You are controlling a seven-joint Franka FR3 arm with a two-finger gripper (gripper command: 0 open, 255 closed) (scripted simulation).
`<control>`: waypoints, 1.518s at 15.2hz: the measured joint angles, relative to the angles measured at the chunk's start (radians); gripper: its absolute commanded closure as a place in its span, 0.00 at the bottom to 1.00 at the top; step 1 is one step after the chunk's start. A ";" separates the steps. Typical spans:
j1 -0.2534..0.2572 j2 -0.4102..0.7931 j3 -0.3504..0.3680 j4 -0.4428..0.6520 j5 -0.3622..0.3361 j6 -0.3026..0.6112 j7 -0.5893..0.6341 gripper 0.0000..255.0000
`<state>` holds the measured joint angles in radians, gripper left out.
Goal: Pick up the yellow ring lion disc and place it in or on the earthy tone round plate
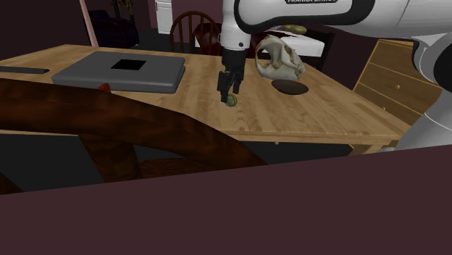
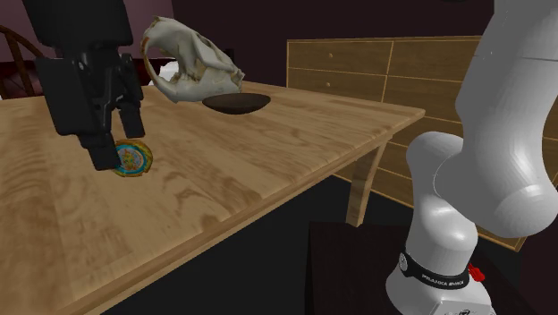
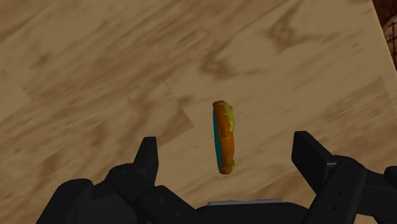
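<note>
Yellow-rimmed round disc with multicoloured face (image 1: 231, 101), shoulder view: on the light wooden table (image 1: 326, 109), directly below my black gripper (image 1: 229, 90).
Dark brown round plate (image 1: 290, 87), same view: well apart from the disc, towards the shoulder view's right.
Disc, second exterior view: propped on its edge, tilted, beside my fingertips.
Pale animal skull (image 2: 192, 63): near the plate.
Jaws, wrist view: wide apart, my fingers (image 3: 147, 159) either side of the edge-on disc, neither touching.

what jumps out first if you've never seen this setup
A pale animal skull, sitting on the wooden table beside a dark round plate, grabs the eye first. Then comes the open black hand, poised over a small yellow-rimmed disc with its fingers either side and not touching it.
</note>
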<state>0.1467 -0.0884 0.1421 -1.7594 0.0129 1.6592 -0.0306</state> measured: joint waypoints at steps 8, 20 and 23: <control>0.000 -0.003 0.000 -0.040 0.001 0.037 0.000 0.00; 0.000 -0.002 0.000 -0.032 0.000 0.030 0.000 1.00; 0.001 0.005 0.001 0.012 -0.001 -0.006 0.001 1.00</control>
<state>0.1472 -0.0837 0.1429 -1.7476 0.0123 1.6529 -0.0291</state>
